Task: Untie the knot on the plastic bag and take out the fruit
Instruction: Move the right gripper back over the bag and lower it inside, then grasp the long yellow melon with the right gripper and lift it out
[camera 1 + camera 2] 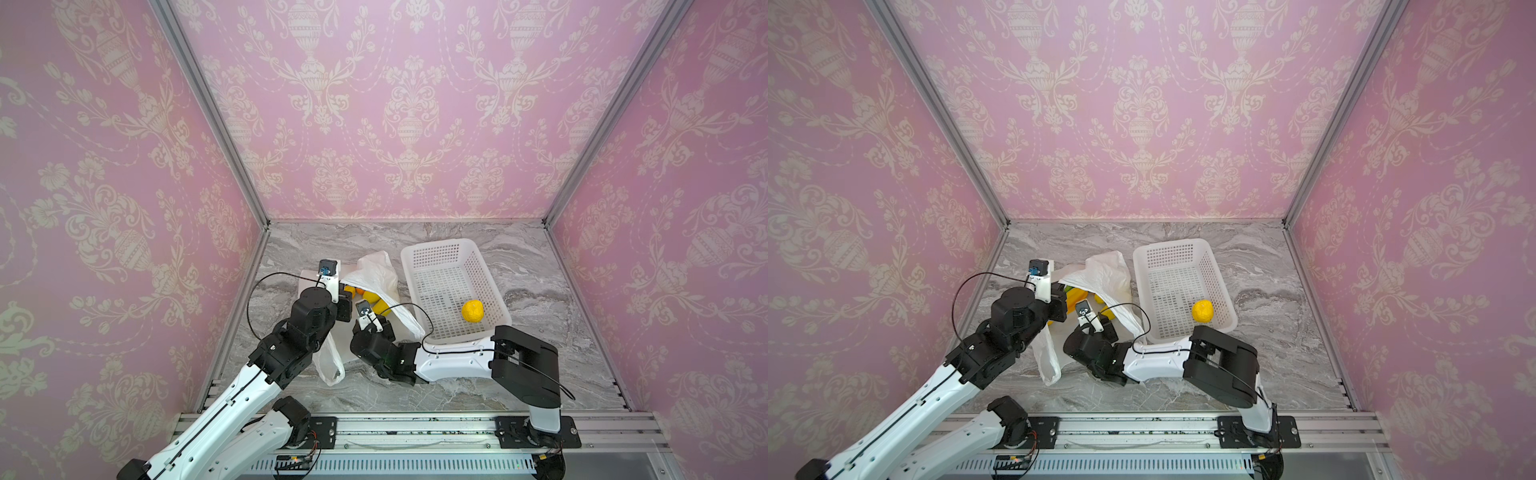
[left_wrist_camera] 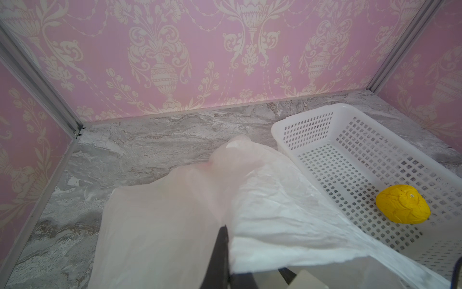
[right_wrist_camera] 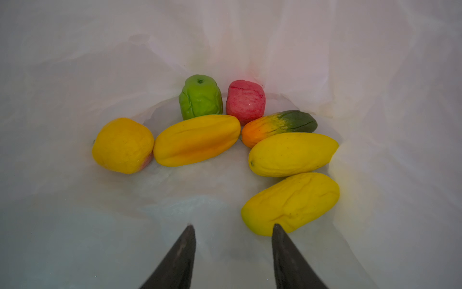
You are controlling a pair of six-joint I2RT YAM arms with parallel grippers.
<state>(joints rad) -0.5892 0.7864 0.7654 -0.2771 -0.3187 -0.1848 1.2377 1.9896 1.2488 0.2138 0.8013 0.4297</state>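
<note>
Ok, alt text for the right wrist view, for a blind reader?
Seen from inside the plastic bag, the open right gripper faces seven pieces of fruit: three long yellow, one round orange-yellow, one green-to-orange, one green, one red. The nearest yellow piece lies beside one fingertip, ungripped.

Thin crinkly translucent plastic bag (image 1: 374, 270); basket (image 1: 434, 254) rigid perf. plastic; fruit (image 3: 197, 140) matt, wrinkled (foam-like); tabletop (image 1: 505, 408) smooth, marble-look.

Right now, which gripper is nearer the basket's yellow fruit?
Right. The right gripper, inside the plastic bag, sits nearer the yellow fruit; the left gripper pinches the bag farther away.
</note>
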